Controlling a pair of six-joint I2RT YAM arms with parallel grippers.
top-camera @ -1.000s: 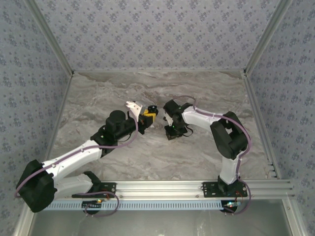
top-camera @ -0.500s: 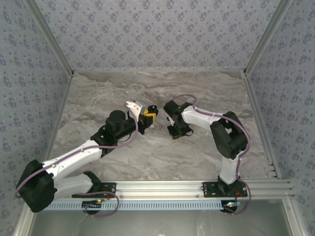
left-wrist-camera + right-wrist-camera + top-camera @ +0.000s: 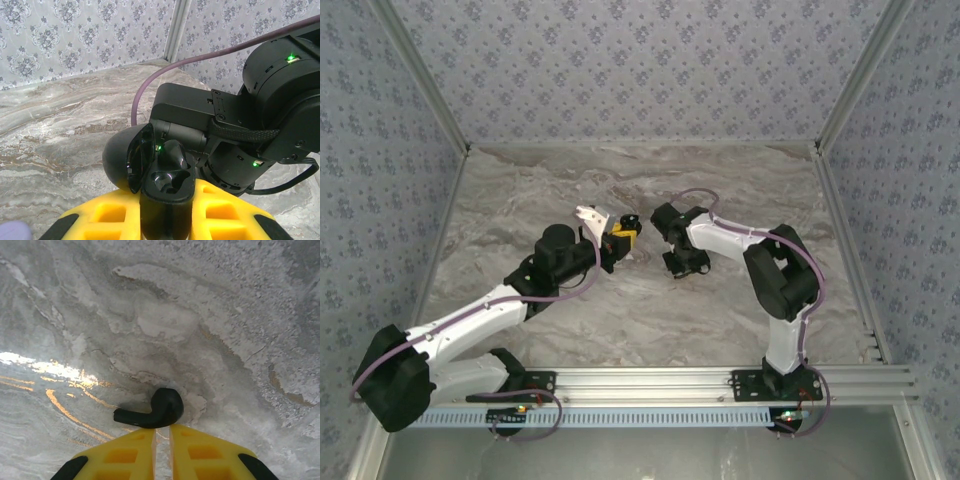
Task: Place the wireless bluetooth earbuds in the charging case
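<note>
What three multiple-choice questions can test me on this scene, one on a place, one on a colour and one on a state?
1. Where is the charging case?
A. flat on the table
B. between the left gripper's fingers
C. fixed to the wall

2. What colour are those fingers?
A. red
B. white
C. yellow

3. How is the case's lid?
A. open
B. shut
C. taken off

Key: 1 B, the fingers flank the case on both sides. 2 C, both are yellow in the left wrist view. 3 A, the lid stands swung back with the sockets exposed.
</note>
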